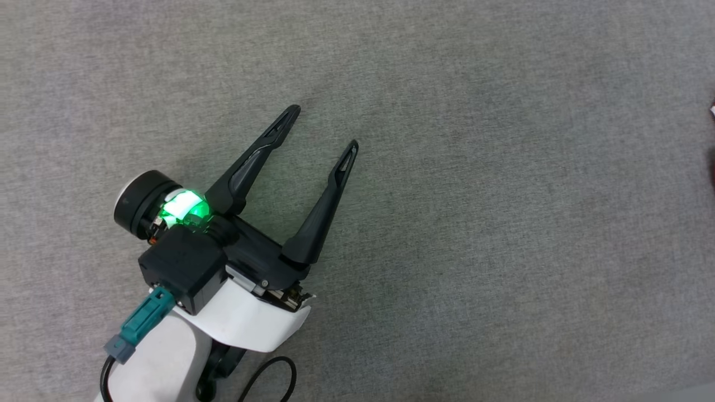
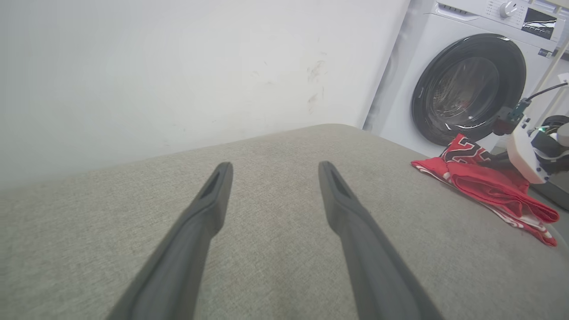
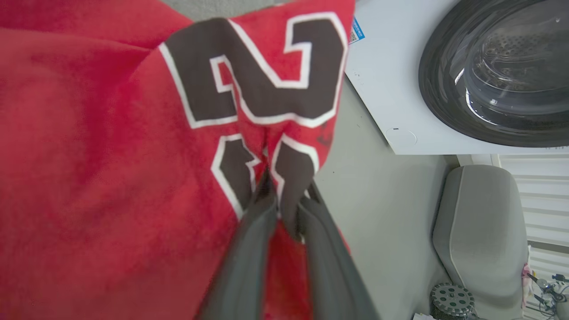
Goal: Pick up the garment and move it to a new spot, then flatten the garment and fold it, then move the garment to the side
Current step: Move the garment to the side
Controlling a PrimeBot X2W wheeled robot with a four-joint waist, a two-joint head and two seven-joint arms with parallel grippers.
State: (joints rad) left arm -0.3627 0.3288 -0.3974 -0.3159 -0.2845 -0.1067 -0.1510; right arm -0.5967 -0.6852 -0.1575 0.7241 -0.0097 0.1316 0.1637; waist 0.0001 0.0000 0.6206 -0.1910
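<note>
My right gripper is pinched tight on a fold of the garment, fingertips half buried in red cloth beside the washing machine; its dark lettering is cut off. My left gripper hangs spread and empty over the grey surface, well apart from that machine.

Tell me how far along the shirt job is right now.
Done: nothing looks finished yet; the garment lies bunched at the edge of the grey surface, by the washing machine. In hand: the right gripper is pinched shut on its lettered red cloth. The left gripper hangs open over bare surface. Left: moving it, flattening, folding, setting aside.
</note>
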